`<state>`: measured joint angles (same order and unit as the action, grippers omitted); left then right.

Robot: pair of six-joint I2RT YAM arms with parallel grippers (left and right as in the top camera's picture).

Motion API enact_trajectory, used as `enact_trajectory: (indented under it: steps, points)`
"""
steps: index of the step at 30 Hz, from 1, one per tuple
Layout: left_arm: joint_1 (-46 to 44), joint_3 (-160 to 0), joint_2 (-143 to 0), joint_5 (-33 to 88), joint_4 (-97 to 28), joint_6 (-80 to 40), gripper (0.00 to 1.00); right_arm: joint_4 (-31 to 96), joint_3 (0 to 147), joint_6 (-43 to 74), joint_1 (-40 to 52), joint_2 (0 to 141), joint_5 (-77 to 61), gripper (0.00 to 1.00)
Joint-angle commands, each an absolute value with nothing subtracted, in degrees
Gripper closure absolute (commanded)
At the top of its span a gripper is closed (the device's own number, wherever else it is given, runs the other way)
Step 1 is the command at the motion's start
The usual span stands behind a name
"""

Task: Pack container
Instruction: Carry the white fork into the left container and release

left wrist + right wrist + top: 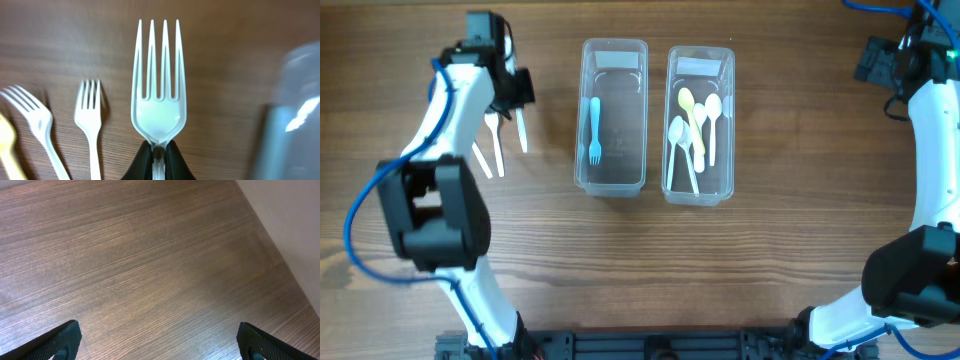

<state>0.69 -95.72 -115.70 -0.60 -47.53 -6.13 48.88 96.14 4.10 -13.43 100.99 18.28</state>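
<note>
L gripper pinches white fork, prob. aloft.

Setting: a robotics test bench of laboratory type. Evidence: a bare wood-grain tabletop. A white-and-black left arm and right arm rise from a black mounting rail at the near edge. An exposed blue cable loops beside the left arm. A plain pale wall borders the tabletop. Staged props: a clear plastic container beside a second container, both holding disposable cutlery.
</note>
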Motion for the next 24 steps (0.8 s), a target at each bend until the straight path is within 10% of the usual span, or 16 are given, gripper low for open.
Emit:
enact_trajectory:
  steps: [1, 24]
  points:
    - [-1.63, -97.54, -108.29, 6.26, -47.88, -9.93, 0.96, 48.86, 96.62, 4.51, -13.15, 101.47, 19.25, 0.00]
    - [-22.92, -97.51, -109.47, 3.14, -48.86, -15.94, 0.96, 48.86, 96.62, 4.51, -13.15, 101.47, 19.25, 0.00]
